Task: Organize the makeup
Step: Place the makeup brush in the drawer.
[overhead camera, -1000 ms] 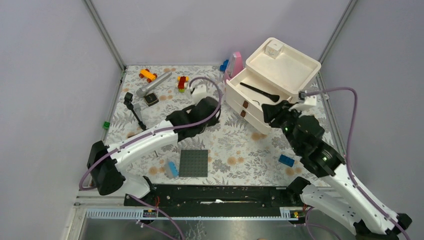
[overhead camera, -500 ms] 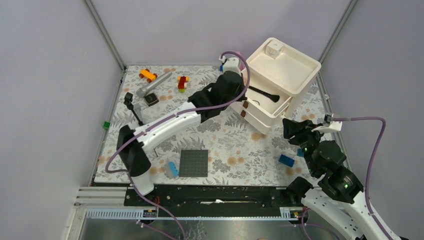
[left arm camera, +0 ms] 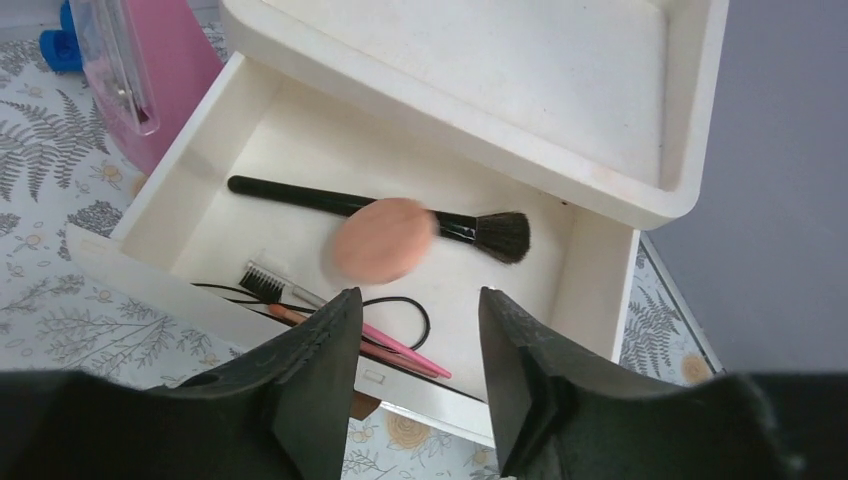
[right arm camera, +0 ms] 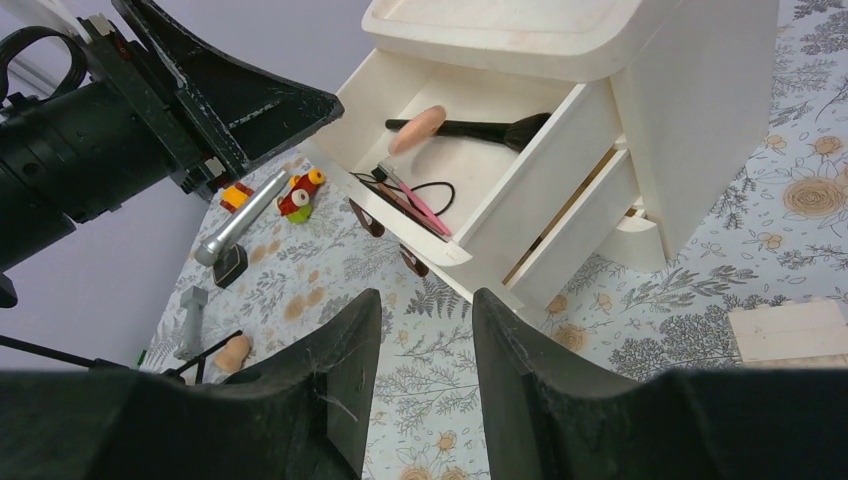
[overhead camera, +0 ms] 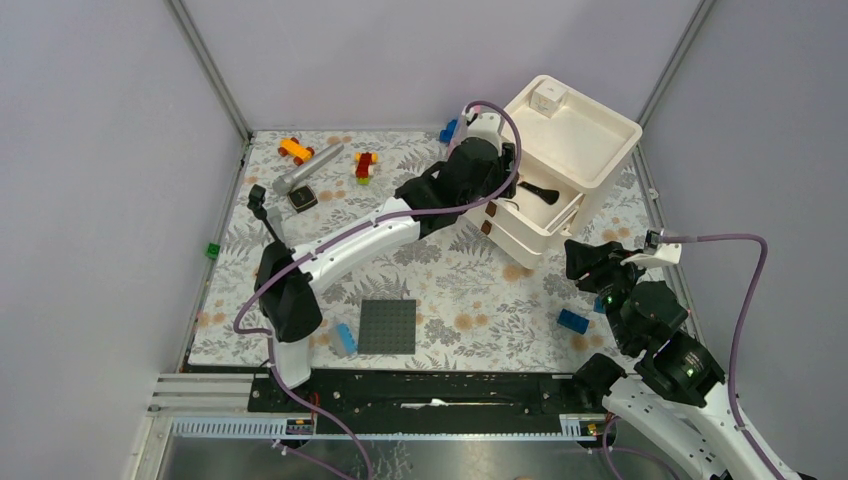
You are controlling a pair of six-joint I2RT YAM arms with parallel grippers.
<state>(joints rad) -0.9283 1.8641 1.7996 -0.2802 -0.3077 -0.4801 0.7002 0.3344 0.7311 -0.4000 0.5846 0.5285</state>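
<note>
My left gripper (left arm camera: pixel 415 295) hangs open over the pulled-out top drawer (left arm camera: pixel 160 190) of the white organizer (overhead camera: pixel 570 130). Just beyond its fingertips a round peach puff (left arm camera: pixel 383 240) shows blurred and free of the jaws, over a long black brush (left arm camera: pixel 300 198). The puff (right arm camera: pixel 418 128) also shows in the right wrist view. Pink sticks (left arm camera: pixel 405 345), a small comb brush (left arm camera: pixel 262 282) and a thin black loop (left arm camera: pixel 415 305) lie at the drawer's front. A second peach puff (right arm camera: pixel 232 352) lies on the table by the tripod. My right gripper (right arm camera: pixel 425 295) is open and holds nothing, high at the front right (overhead camera: pixel 582 258).
A pink case (left arm camera: pixel 150 70) stands left of the organizer. A white cube (overhead camera: pixel 547 98) sits in its top tray. On the floral mat are a grey studded plate (overhead camera: pixel 388 326), blue bricks (overhead camera: pixel 572 320), a black mini tripod (overhead camera: pixel 268 220), a silver cylinder (overhead camera: pixel 300 170) and coloured toys (overhead camera: pixel 364 165).
The left arm swung from mid-table to the drawer, then its jaws opened and the puff dropped free. The right arm drew back from the drawer to the front right, then stayed still.
</note>
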